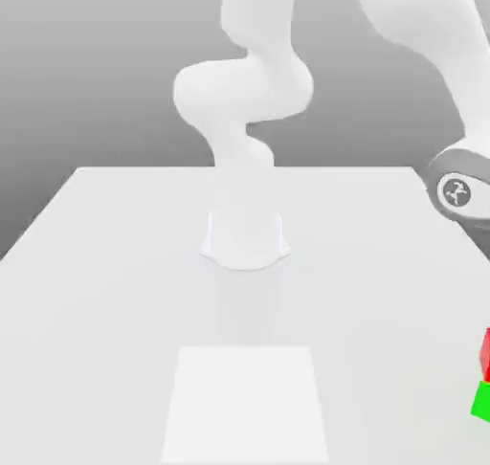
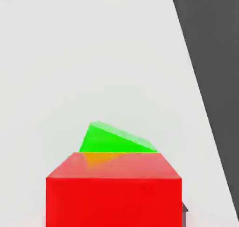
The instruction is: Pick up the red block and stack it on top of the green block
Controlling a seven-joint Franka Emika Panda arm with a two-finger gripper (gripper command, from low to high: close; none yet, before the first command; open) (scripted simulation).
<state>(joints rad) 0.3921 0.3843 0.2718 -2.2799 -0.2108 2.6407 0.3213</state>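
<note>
Exterior view: a white robot arm (image 1: 244,85) rises from its base (image 1: 245,241) on a pale desk (image 1: 115,310), its hand end (image 1: 461,188) reaching down at the exterior view's right. Below it, at the picture's edge, the red block (image 1: 486,354) sits directly above the green block (image 1: 481,401), the pair partly cut off by the frame. A bright white square (image 1: 245,404) lies on the desk in front of the base.

In the hand view, the red block looms close to the camera, upright and squarely aligned, overlapping the green block, which is turned at an angle to it. An orange-yellow patch (image 2: 98,159) shines on a face of the red block. Whether the two blocks touch is hard to judge from these angles. How far open the pincer is, and whether it has hold of the red block, cannot be told.
</note>
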